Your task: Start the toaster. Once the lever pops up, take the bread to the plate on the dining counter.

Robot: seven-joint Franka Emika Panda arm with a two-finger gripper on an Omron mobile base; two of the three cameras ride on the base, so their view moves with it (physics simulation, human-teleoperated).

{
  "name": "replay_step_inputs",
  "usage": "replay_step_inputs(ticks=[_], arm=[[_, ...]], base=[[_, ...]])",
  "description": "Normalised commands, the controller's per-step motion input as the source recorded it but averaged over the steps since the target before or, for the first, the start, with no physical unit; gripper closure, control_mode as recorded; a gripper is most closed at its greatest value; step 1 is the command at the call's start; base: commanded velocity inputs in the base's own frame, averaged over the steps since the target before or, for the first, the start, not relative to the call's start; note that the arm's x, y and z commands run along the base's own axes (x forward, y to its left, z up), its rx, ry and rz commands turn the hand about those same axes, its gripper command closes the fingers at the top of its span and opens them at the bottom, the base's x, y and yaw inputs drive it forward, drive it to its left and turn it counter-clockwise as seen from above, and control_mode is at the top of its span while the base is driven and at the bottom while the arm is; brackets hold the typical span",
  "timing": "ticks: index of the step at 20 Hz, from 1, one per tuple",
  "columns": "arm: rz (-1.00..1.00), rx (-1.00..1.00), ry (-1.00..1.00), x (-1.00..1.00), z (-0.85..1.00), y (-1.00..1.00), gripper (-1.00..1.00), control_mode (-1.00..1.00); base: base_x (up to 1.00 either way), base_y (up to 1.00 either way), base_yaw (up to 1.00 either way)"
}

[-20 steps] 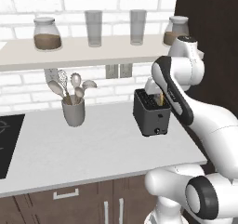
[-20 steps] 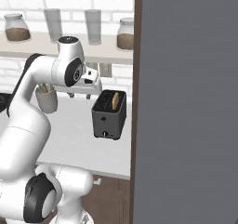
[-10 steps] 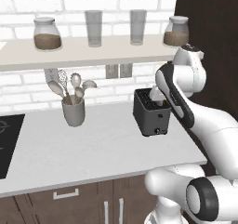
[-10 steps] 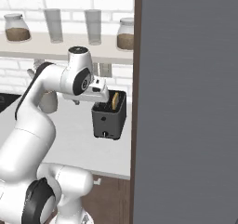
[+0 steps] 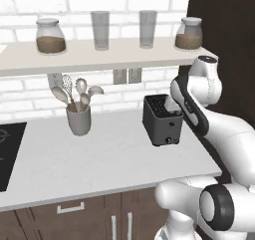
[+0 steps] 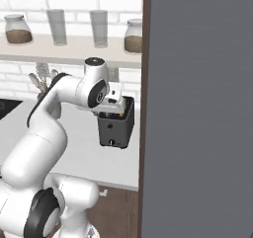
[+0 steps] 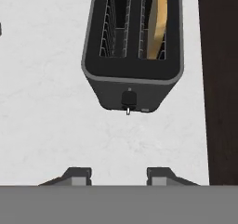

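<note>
Clearly, the job is sitting at its very beginning. The toaster (image 5: 162,120) is standing on the grey worktop (image 5: 99,159), near its right end and just beside a dark wall panel (image 7: 222,79), and the bread (image 7: 157,23) is resting upright inside one of the two slots, the one nearer that panel. The other slot is showing nothing but its wire guides. High on the end face that is turning toward the hand's camera, a small dark lever (image 7: 128,98) is sticking out; judging by how much of the slice is rising above the slot, I take it the lever is not yet pushed down, though I cannot be sure.

The hand (image 7: 118,174) is hovering in front of the toaster, its two finger tips spread apart with nothing between them, so it is open and holding nothing. In the right base view the hand (image 6: 112,102) is hanging just at the toaster's top edge.

What is left, as I judge it: pressing the lever to start the toasting, waiting for it to pop, lifting out the slice, and carrying it off to the plate on the dining counter.

As for brands or writing, nothing legible is showing. The toaster's face is looking plain, and the two jars (image 5: 50,36) and two glasses (image 5: 100,30) on the shelf (image 5: 99,55) are carrying no readable labels.
</note>
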Motion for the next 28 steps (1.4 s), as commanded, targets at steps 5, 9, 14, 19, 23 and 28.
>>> replay_step_inputs(ticks=[5, 9, 14, 19, 23, 28], arm=[[-0.03, 0.00, 0.00, 0.28, -0.15, 0.00, 1.00, -1.00], [-0.03, -0.01, 0.00, 0.36, -0.20, 0.00, 1.00, -1.00], [-0.02, 0.00, 0.00, 0.32, -0.22, 0.00, 1.00, -1.00], [-0.02, 0.00, 0.00, 0.23, -0.24, 0.00, 1.00, -1.00], [-0.01, 0.00, 0.00, 0.19, -0.27, -0.01, 1.00, -1.00], [0.00, 0.00, 0.00, 0.04, -0.25, -0.09, 1.00, -1.00]], base=[[0.00, 0.00, 0.00], [0.00, 0.00, 0.00], [0.00, 0.00, 0.00], [0.00, 0.00, 0.00], [0.00, 0.00, 0.00], [0.00, 0.00, 0.00]])
